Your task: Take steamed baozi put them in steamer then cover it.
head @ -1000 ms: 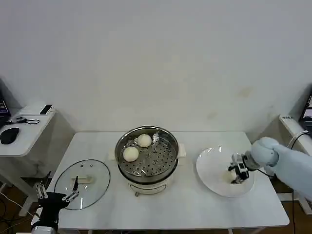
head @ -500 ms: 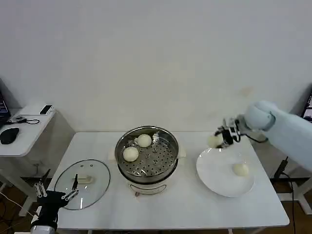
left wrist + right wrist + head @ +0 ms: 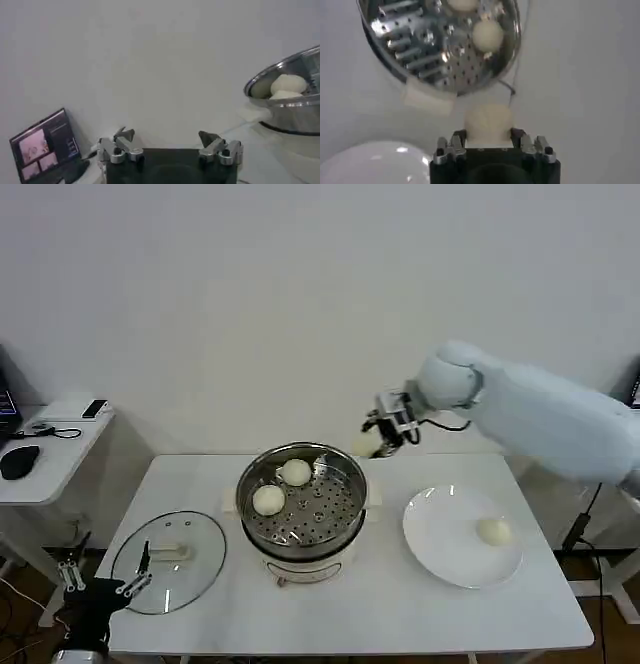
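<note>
The shiny steel steamer [image 3: 301, 502] stands mid-table with two pale baozi [image 3: 268, 500] [image 3: 296, 472] on its perforated tray. My right gripper [image 3: 376, 440] hovers just past the steamer's far right rim, shut on a third baozi [image 3: 488, 122]. From the right wrist, the steamer [image 3: 440, 42] lies ahead and below. A further baozi [image 3: 493, 531] rests on the white plate [image 3: 440, 544]. The glass lid [image 3: 168, 561] lies flat at the table's front left. My left gripper [image 3: 100, 589] is parked open below that corner; its wrist view shows the steamer [image 3: 290, 100] off to one side.
A side desk [image 3: 45, 449] at the far left carries a mouse and small devices. A laptop screen [image 3: 45, 145] glows in the left wrist view. The table's front edge runs in front of lid and plate.
My right gripper has lifted a baozi off the plate and carried it left, from above the plate to beside the steamer's rim. The left arm has barely shifted.
</note>
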You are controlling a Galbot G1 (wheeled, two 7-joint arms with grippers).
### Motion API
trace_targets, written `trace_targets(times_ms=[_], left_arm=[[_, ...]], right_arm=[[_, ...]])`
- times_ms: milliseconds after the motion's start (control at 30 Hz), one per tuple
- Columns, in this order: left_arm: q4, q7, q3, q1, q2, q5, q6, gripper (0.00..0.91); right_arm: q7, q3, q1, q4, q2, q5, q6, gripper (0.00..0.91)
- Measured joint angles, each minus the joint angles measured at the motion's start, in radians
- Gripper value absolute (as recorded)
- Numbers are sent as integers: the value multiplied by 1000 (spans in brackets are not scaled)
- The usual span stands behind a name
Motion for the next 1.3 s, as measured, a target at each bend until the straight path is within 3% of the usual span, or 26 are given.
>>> trace_targets(times_ms=[567,933,1300], left_arm=[[-3,-1,-13,11,-20,-1,-4,907],[19,-3,-13,-5,-17,-5,-6,907],[29,-3,-11,-12,-17,-5,-7,907]], right_arm=[[-55,-141,10,-3,232,-31,169,605],[-68,-178,-14,-14,274,-98,258,605],[-75,-196,-22,-9,295,-108,297,615]])
